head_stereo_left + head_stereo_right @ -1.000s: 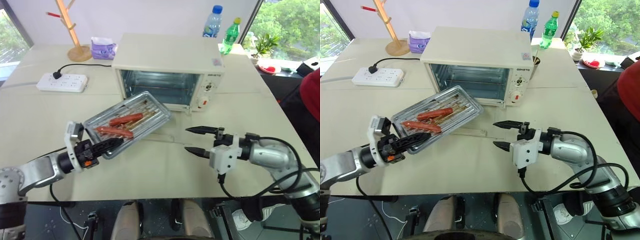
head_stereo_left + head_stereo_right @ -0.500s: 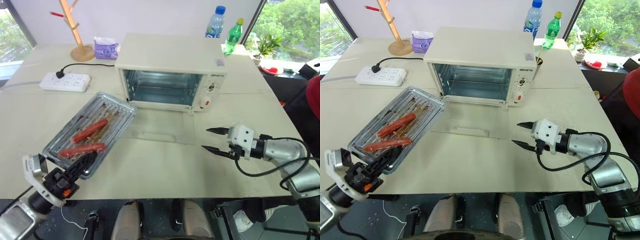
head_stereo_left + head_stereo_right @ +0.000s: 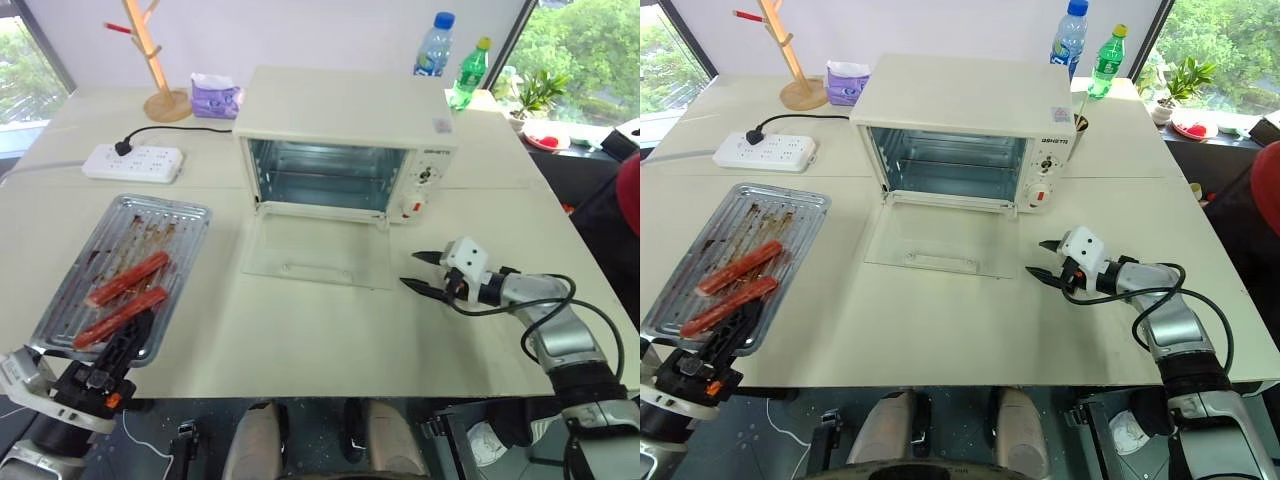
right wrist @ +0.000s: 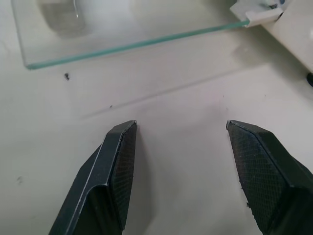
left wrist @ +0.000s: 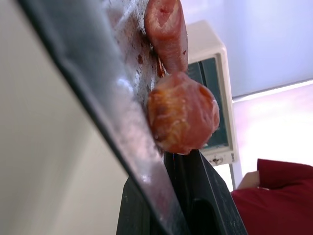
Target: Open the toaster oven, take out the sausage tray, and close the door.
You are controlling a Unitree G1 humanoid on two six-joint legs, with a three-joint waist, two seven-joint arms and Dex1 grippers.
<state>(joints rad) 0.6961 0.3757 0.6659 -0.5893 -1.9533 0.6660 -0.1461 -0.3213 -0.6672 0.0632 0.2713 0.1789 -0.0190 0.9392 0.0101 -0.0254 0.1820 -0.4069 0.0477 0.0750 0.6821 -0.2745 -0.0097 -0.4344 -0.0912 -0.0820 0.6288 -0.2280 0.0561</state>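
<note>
We have swung the sausage tray [image 3: 120, 270] out to the worktop's [image 3: 330, 330] left, left hand [image 3: 118, 348] clamped on it, right hand [image 3: 424, 272] apart nearing the open door [image 3: 318, 248].

Toaster oven [image 3: 345, 130] empty – door [image 3: 318, 247] flat open; sausage tray [image 3: 125, 270] left.

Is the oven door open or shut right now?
Open. The door lies flat on the table before the toaster oven, whose cavity is exposed.

Two black textured fingers [image 4: 117, 166] of the right tool [image 4: 181, 147] spread apart over a cream tabletop [image 4: 171, 98], clear glass door [image 4: 122, 24] lying flat beyond, white hinge corner [image 4: 257, 12]
</note>
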